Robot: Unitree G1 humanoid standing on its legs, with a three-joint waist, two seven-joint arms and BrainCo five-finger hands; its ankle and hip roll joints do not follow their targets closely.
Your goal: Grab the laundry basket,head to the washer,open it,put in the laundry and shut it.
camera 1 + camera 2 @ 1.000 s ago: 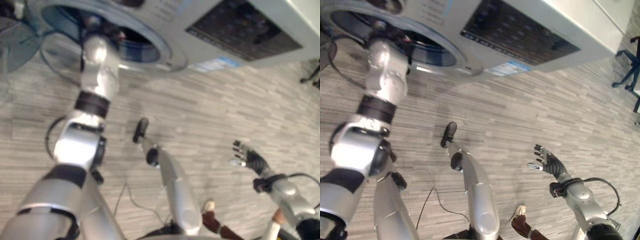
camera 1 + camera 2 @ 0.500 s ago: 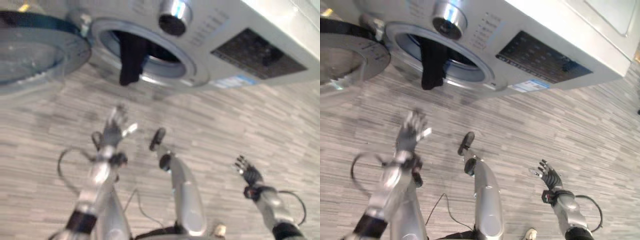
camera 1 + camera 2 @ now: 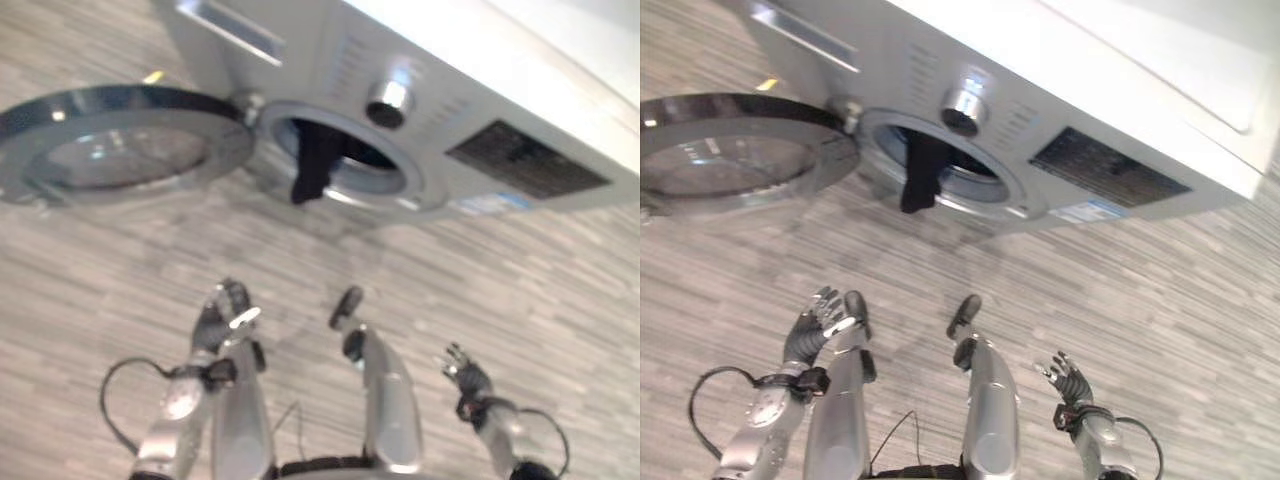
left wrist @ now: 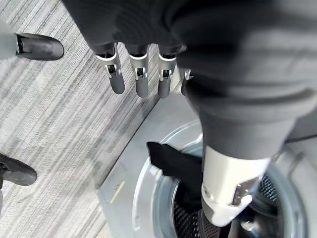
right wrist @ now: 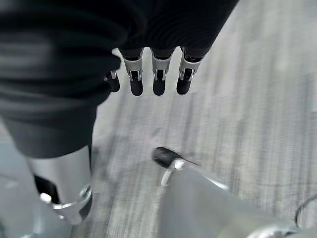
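Observation:
The grey washer [image 3: 500,90] stands in front of me with its round glass door [image 3: 120,150] swung wide to the left. A black garment [image 3: 315,170] hangs out over the lower rim of the drum opening [image 3: 970,170]; in the left wrist view the black garment [image 4: 178,168] drapes from the drum's edge. My left hand [image 3: 222,315] is low over the floor, well short of the washer, fingers [image 4: 138,74] straight and empty. Off to the right my right hand [image 3: 1068,378] hovers above the floor with spread fingers [image 5: 156,74], holding nothing.
A silver knob [image 3: 388,100] and a dark control panel [image 3: 525,160] sit on the washer's front, with a drawer handle [image 3: 230,30] at its top left. Grey striped flooring [image 3: 500,280] stretches between me and the machine.
My left arm has come out of the drum and drawn back toward me, leaving the black garment hanging over the rim. The camera has drawn back, so the whole washer front shows.

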